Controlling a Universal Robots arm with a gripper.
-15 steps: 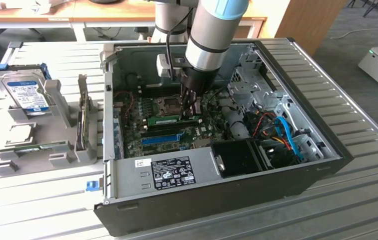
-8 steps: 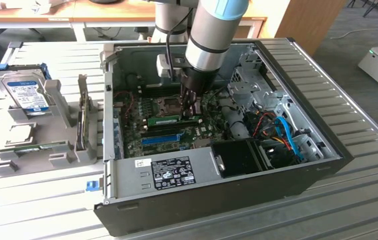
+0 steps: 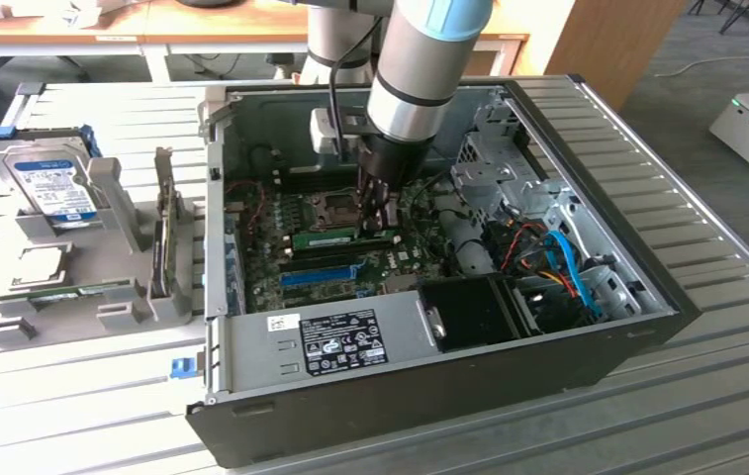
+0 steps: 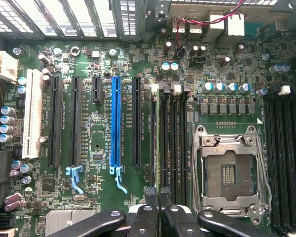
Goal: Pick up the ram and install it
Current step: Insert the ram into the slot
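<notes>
Gripper [image 4: 158, 193]: closed down narrow, fingertips pinched on the top edge of the ram [image 3: 341, 237] near one end.

Ram: stands on its long edge, lined up along a memory slot on the motherboard [image 4: 59, 175]. From my wrist it shows edge-on as a thin strip running away from between my fingertips. It sits between the long black slots beside the blue slot [image 4: 116, 121] and the CPU socket [image 4: 229, 170], nearer the black slots. I cannot tell whether it is fully seated.

Socket: open, with its metal frame around it.

Arm: reaches down from above into the open case [image 3: 480, 346], which lies on its side on the table [image 3: 691, 416].

Outside the case, at the exterior view's left: a hard drive [image 3: 54, 188] stands in a grey holder [image 3: 110, 297].
</notes>
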